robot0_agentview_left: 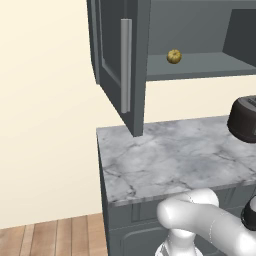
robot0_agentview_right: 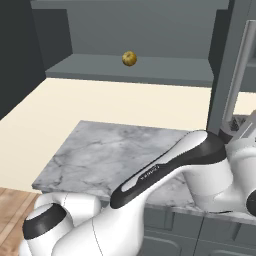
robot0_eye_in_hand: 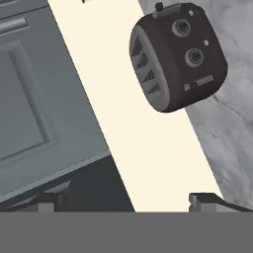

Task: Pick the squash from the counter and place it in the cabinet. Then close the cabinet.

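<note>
Cabinet door: the cabinet (robot0_agentview_left: 200, 30) stands open; in the left base view its left door (robot0_agentview_left: 117, 60) swings out toward us, the long silver bar handle (robot0_agentview_left: 126, 65) upright on its face.
Squash: there it is, the squash (robot0_agentview_left: 174, 56) sitting on the cabinet's shelf (robot0_agentview_left: 200, 67), about midway back, just right of that open door.
Squash axis: it's a round ribbed ball with no clear long axis; which way the stem points is too small to tell.
Counter: the counter (robot0_agentview_left: 170, 160) lies well below the cabinet shelf.
Right base view: same squash (robot0_agentview_right: 129, 58), same shelf, and here a second open door edge with its bar handle (robot0_agentview_right: 239, 75) shows right of the squash; the arm (robot0_agentview_right: 165, 175) sweeps across below toward it.
Hand view extra: a dark rounded appliance (robot0_eye_in_hand: 175, 54) with two knobs, seen close, plus a panelled cabinet door (robot0_eye_in_hand: 34, 99) beside it.
Gripper: the gripper (robot0_eye_in_hand: 128, 201) is spread wide, tips far apart, nothing between them.
</note>
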You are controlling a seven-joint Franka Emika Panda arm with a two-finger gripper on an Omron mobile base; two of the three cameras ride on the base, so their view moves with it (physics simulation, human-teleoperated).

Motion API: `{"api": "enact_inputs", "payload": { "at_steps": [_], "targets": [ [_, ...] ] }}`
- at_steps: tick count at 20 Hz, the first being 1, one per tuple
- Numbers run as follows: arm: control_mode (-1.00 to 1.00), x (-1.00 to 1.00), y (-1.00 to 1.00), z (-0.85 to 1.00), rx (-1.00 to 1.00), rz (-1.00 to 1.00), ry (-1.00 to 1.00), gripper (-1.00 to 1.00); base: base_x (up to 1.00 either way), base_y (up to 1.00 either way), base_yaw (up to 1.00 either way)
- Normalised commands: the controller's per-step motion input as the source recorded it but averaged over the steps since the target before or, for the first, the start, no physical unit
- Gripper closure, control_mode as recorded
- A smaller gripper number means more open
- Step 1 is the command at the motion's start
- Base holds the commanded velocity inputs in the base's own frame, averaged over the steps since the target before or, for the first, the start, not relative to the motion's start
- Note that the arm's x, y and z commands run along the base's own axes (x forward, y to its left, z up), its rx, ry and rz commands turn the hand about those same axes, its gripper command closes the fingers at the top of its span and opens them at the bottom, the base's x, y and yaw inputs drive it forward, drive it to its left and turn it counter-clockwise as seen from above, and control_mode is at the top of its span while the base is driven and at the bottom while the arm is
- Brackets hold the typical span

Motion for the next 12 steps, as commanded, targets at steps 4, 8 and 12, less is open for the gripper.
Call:
{"api": "enact_inputs", "payload": {
  "at_steps": [4,8,12],
  "targets": [
    [-1.00,0.02,-0.22,0.33,0.09,0.03,-0.32,-1.00,0.00,0.00,0.00],
    [-1.00,-0.39,0.18,0.24,0.00,0.24,-0.36,-1.00,0.00,0.00,0.00],
    [-1.00,0.05,0.56,0.10,0.00,0.44,-0.19,-1.00,0.00,0.00,0.00]
  ]
}}
